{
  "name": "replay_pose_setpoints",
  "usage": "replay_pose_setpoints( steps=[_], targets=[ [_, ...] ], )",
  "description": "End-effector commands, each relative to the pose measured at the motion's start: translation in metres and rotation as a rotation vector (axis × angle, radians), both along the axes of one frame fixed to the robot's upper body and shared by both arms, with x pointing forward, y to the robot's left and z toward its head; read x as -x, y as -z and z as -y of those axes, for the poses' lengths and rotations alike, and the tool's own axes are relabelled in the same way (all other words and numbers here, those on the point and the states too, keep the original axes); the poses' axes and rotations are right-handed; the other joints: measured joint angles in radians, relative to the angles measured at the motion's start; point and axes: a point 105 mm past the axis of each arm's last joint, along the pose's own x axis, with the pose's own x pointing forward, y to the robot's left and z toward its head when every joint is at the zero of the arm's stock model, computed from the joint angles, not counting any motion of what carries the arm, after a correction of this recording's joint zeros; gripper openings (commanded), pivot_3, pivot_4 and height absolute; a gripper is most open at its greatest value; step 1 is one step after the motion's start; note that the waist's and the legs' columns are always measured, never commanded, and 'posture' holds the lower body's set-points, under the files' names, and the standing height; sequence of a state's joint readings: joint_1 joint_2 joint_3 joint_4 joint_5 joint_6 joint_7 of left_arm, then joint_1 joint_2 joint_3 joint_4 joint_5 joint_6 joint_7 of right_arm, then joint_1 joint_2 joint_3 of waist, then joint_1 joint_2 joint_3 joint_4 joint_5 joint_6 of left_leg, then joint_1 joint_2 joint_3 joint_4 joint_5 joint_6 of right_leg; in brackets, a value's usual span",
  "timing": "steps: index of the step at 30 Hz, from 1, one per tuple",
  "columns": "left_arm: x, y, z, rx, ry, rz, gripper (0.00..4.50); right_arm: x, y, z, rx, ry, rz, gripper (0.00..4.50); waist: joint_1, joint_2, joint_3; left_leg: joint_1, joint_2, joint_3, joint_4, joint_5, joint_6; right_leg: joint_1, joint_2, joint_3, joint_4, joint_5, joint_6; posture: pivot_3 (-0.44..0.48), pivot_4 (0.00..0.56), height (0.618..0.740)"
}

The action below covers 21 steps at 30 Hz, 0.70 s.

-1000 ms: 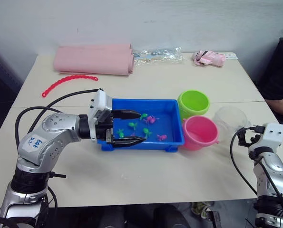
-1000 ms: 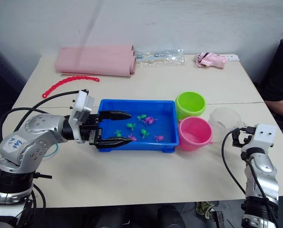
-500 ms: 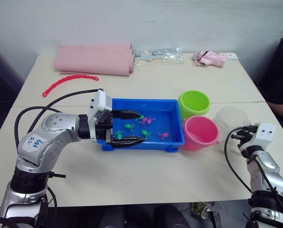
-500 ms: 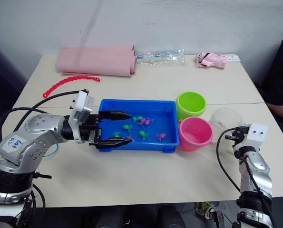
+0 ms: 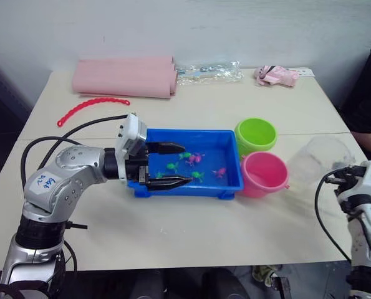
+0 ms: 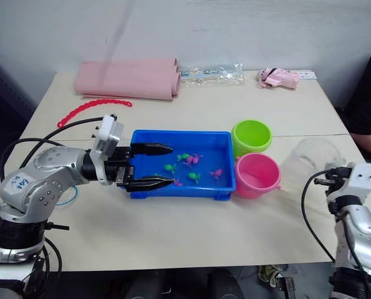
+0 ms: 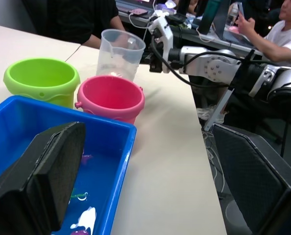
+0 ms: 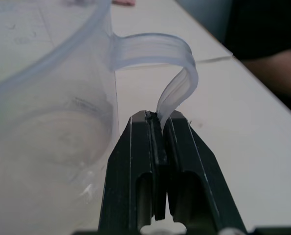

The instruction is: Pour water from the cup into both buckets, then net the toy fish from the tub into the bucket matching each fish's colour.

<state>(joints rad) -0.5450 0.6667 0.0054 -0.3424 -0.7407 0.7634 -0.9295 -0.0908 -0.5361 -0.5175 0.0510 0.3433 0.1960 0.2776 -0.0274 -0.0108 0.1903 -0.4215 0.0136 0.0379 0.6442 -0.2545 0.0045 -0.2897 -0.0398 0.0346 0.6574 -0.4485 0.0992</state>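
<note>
Right gripper (image 8: pixel 157 128) clamps the cup (image 6: pixel 313 163) by its handle; cup tilted, mouth up and to the side. Left gripper (image 5: pixel 173 164) spread wide over the tub (image 5: pixel 226 187).

Table with tub, two buckets and a raised cup

The blue tub (image 6: pixel 219 163) holds small fish (image 6: pixel 191 161); the left gripper (image 6: pixel 153 165) hovers above it, fingers apart. The green bucket (image 6: pixel 251 137) stands far of the pink bucket (image 6: pixel 257 175), both right of the tub. The right gripper (image 6: pixel 327 179) holds the clear cup (image 6: pixel 308 161) tilted.
</note>
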Motion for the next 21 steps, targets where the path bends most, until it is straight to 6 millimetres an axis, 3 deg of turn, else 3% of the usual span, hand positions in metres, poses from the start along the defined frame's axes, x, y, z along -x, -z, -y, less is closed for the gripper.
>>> replay_pose_setpoints(
  steps=[1,10,21],
  targets=[
    [0.001,-0.007,0.002,0.020,0.015,0.024,4.50,0.006,-0.039,-0.002,0.220,-0.006,0.058,0.15,0.000,0.000,0.000,0.000,0.000,0.000,0.000,0.000,0.000,0.000,0.000,0.000,0.000,0.000,0.000,0.000,0.150,0.740],
    [-0.003,-0.002,0.007,-0.005,0.024,0.047,4.50,0.003,-0.063,-0.021,0.610,-0.048,0.032,0.15,0.000,0.000,0.000,0.000,0.000,0.000,0.000,0.000,0.000,0.000,0.001,0.000,-0.001,0.000,0.000,0.000,0.150,0.740],
    [-0.007,0.002,0.007,-0.011,-0.009,0.080,4.50,-0.005,-0.073,-0.047,0.890,-0.135,0.055,0.15,0.000,0.000,0.000,0.000,0.000,0.000,0.001,0.000,0.000,0.000,0.001,0.000,0.000,0.000,0.000,0.000,0.150,0.740]
  ],
)
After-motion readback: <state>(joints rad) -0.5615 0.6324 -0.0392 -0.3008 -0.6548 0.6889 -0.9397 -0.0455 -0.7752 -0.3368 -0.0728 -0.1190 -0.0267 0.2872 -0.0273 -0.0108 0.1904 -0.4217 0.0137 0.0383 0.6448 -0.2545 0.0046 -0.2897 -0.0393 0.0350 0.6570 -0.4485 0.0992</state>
